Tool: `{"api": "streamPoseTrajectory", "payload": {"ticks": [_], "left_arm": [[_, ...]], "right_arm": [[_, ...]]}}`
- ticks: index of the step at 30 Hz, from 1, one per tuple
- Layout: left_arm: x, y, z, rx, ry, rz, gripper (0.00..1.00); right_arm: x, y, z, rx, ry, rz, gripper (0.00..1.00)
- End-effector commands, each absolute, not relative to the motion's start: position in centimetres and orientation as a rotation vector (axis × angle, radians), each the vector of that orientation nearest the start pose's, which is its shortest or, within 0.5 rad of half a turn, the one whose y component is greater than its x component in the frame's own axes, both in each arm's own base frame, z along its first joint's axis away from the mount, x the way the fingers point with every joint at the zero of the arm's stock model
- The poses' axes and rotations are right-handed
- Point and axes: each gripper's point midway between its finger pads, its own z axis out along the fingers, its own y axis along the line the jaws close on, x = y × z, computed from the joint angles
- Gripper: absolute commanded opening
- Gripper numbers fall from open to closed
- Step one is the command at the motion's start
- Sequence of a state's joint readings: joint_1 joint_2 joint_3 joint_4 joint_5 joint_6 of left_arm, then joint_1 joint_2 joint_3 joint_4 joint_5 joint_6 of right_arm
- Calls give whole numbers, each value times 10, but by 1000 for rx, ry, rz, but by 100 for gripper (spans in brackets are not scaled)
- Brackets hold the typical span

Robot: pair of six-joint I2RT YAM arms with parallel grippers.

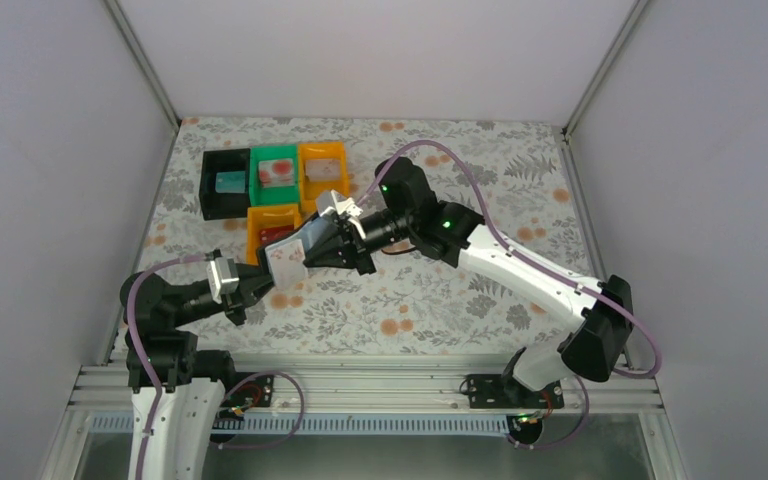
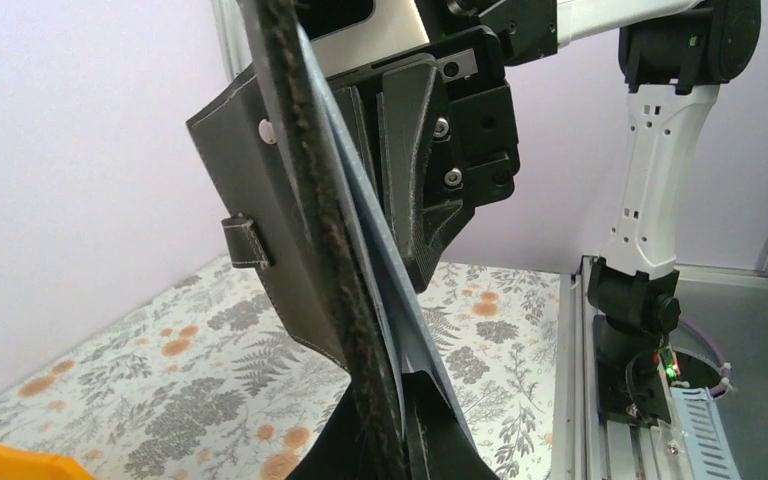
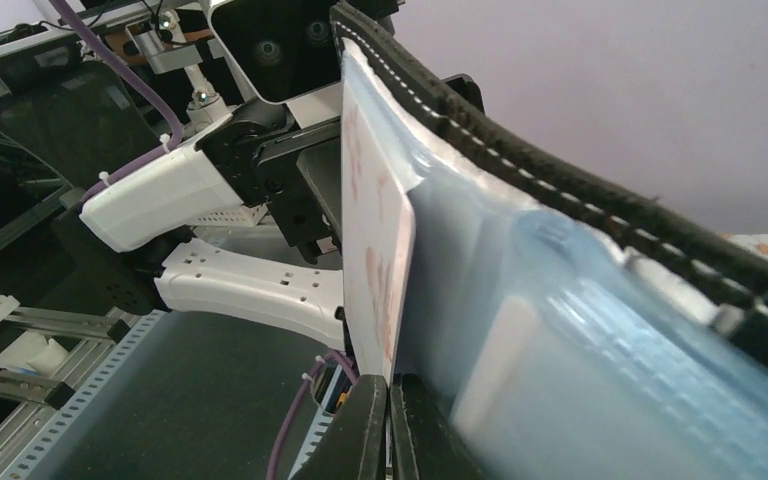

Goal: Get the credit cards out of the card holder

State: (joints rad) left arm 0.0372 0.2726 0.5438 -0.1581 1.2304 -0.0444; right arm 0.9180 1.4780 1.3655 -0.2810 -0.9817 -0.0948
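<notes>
Black fingers of the right claw [image 3: 388, 425] are pinched tight on the bottom edge of a whitish credit card with red marks [image 3: 375, 250]. The card sticks part way out of a pocket in the card holder [image 3: 580, 340]. The left claw [image 2: 397, 445] is squeezed shut too, on the lower edge of the card holder. It holds the holder up in the air between the two arms, above the front left part of the table [image 1: 440, 300]. The card looks thin, stiff, light and smooth, so I think it could slip. A firm pinch on its flat faces near the free edge, with a straight pull along the pocket, seems best. The holder looks soft and bendy, and its pale blue see-through pockets may cling to the card. The thick stitched black border looks like the best place to grip it. A small strap tab [image 2: 245, 243] sticks out of its black outside. A paler shape shows through another pocket, but I cannot tell if it is a card. The table has a cloth with grey leaves and orange flowers. At its far left sit a black tray [image 1: 206, 185], a green tray [image 1: 275, 150] and two orange trays [image 1: 322, 147], one of them nearer [image 1: 253, 235]. Small flat things lie in the three far trays. Plain pale walls [image 1: 50, 150] stand close on three sides, and a metal rail [image 1: 360, 385] runs along the near edge.
</notes>
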Motion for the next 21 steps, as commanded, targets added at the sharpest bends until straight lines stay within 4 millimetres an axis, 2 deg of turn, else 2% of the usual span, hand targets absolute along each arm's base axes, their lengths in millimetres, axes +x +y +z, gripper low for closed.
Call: {"api": "streamPoseTrajectory", "payload": {"ticks": [1, 4, 10, 13, 16, 21], "left_arm": [[120, -157, 328, 957, 1262, -853, 2], [122, -156, 326, 949, 1269, -848, 2], [124, -156, 324, 946, 1271, -838, 2], [125, -156, 324, 943, 1273, -836, 2], [126, -155, 324, 931, 1283, -844, 2], [127, -155, 326, 904, 1297, -868, 2]], "right_arm": [[119, 406, 361, -1581, 1288, 1499, 4], [120, 409, 362, -1575, 1287, 1511, 4], [114, 419, 364, -1604, 1250, 1539, 15], [109, 420, 368, -1614, 1214, 1539, 13], [108, 418, 372, -1617, 1192, 1525, 4], [122, 419, 371, -1544, 1262, 1422, 4]]}}
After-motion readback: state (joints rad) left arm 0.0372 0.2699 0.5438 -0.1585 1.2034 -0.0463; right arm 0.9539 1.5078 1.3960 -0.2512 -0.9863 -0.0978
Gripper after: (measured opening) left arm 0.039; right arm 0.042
